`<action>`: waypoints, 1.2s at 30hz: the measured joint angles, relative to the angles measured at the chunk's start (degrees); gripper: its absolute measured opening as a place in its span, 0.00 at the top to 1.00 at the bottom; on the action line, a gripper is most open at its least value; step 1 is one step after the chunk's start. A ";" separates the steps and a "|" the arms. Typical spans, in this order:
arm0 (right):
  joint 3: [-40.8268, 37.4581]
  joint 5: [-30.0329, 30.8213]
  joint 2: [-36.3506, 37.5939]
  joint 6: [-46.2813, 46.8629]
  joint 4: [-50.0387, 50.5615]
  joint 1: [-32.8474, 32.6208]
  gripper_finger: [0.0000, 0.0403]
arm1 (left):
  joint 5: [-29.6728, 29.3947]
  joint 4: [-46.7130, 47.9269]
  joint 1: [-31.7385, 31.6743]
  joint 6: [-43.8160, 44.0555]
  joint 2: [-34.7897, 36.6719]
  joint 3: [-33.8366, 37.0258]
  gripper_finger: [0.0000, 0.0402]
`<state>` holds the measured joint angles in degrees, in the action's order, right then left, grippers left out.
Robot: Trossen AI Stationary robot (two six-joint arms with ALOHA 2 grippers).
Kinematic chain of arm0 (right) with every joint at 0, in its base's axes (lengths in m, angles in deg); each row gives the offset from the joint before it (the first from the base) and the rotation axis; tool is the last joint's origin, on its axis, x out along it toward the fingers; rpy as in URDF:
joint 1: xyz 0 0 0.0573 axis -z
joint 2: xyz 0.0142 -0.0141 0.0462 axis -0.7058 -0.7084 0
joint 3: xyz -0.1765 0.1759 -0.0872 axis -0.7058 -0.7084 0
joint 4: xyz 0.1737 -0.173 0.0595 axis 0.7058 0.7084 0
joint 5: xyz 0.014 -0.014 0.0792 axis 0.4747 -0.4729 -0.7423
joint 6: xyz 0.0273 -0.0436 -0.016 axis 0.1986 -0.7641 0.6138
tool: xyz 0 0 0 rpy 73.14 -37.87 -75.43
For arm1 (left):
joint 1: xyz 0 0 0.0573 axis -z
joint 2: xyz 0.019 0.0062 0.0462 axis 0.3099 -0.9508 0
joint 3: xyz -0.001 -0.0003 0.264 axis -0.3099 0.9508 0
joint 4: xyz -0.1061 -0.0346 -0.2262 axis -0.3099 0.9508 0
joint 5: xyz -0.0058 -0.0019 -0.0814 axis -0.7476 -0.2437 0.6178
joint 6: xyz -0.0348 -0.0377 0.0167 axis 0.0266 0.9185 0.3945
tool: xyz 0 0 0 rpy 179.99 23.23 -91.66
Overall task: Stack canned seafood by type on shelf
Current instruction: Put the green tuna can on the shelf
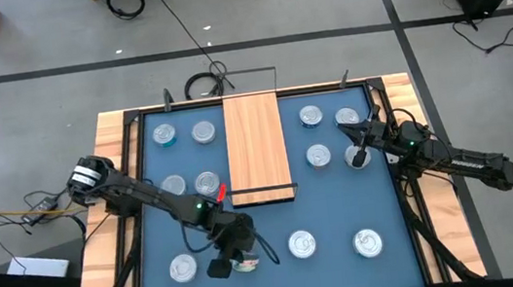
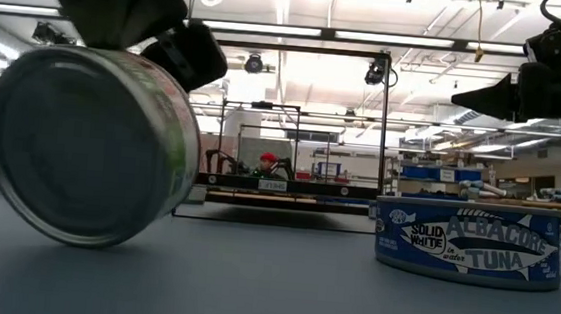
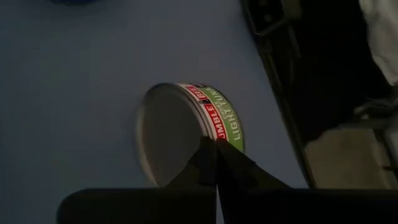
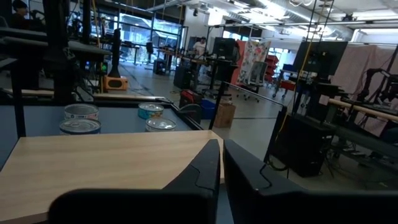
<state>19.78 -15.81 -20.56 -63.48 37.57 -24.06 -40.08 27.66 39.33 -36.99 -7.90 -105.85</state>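
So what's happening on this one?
The left claw is at the blue table's front edge, shut just above a small round green-labelled tin that is tipped up on its side. The right claw hangs shut on the right, holding nothing. The long light-wood shelf board is bare; the other silver-topped tins lie scattered around it.
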 joint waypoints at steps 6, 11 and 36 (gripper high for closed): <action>-0.02 0.00 0.00 0.00 -0.01 0.01 0.93 | -5.58 0.64 -0.10 -0.28 -0.01 0.00 1.00; -0.02 0.00 0.00 0.00 0.01 -0.01 0.92 | -6.44 0.78 -0.04 -0.43 -0.10 0.11 0.98; -0.01 0.00 0.00 0.00 -0.01 0.01 0.93 | -15.86 10.73 1.46 -5.11 -0.55 -7.34 0.58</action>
<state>19.77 -15.81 -20.56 -63.48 37.57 -24.05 -55.95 38.39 40.79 -42.10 -8.45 -113.19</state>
